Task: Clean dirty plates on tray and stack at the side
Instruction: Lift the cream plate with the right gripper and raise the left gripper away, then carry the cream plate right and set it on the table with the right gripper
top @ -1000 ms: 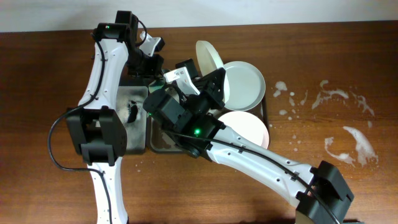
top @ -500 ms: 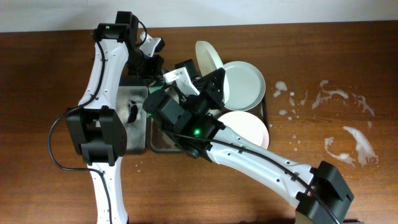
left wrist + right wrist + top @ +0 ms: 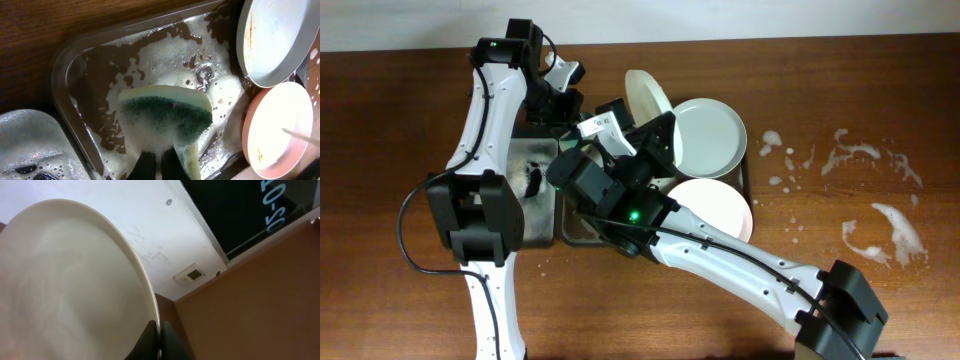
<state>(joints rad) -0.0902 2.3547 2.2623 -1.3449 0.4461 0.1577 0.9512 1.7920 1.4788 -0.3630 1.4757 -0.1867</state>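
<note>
Over tray | left tool pinches sponge | right tool pinches plate rim | foam hides tray floor

Robotics lab workbench: white left arm and right arm over a wooden table, soapy tray.

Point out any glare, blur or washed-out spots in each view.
Overhead: even light, sharp, soap splashes on the table read clearly. Left wrist: the sponge is crisp, but the lower plate is washed out by glare. Right wrist: the held plate sits so close it looks soft and featureless.
</note>
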